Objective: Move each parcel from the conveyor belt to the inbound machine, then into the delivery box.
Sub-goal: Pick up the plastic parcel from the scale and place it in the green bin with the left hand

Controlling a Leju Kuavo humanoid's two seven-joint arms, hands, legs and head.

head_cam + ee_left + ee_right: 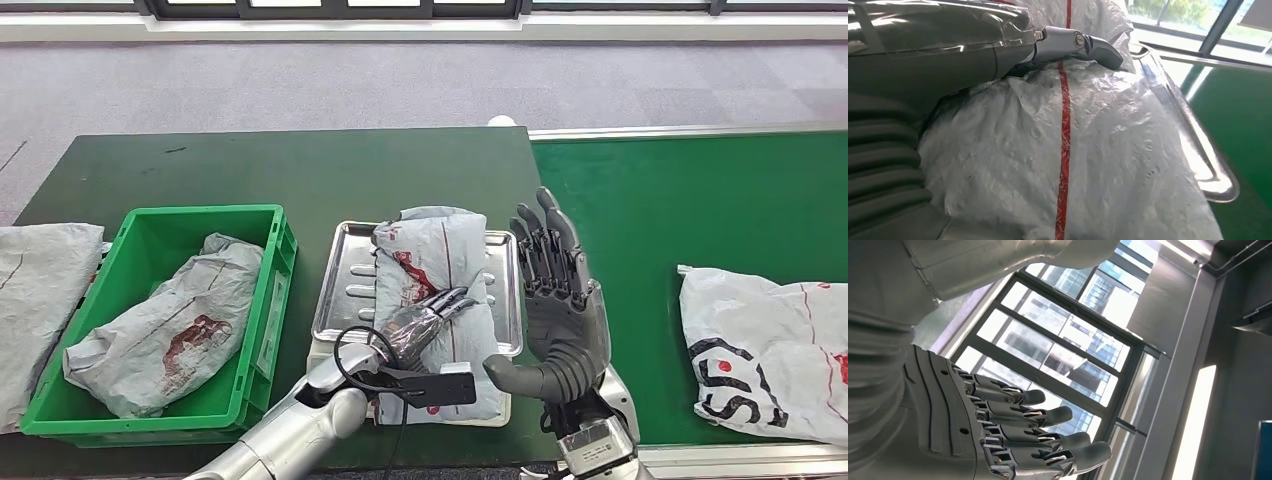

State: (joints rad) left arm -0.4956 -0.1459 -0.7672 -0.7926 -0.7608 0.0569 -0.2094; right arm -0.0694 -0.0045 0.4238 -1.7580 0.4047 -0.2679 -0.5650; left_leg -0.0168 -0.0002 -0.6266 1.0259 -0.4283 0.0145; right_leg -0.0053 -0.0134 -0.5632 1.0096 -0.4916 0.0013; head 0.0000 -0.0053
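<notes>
Two robot hands work here: from the head view, the left robot hand (425, 322) lies flat on the parcel (435, 290) atop the inbound machine's tray (345, 270), at nine o'clock of the raised, spread right robot hand (555, 290). Left wrist view: fingers (1083, 44) press, not clamp, probably steadying it. Right wrist view: fingers (1038, 425) apart, empty.

From high on our body we look forward and down over the counter (300, 165). Our left wrist camera sits close above the parcel (1098, 165) on the tray (1208, 165), also seen from our head. Our right wrist camera faces upward toward windows (1073, 350).
</notes>
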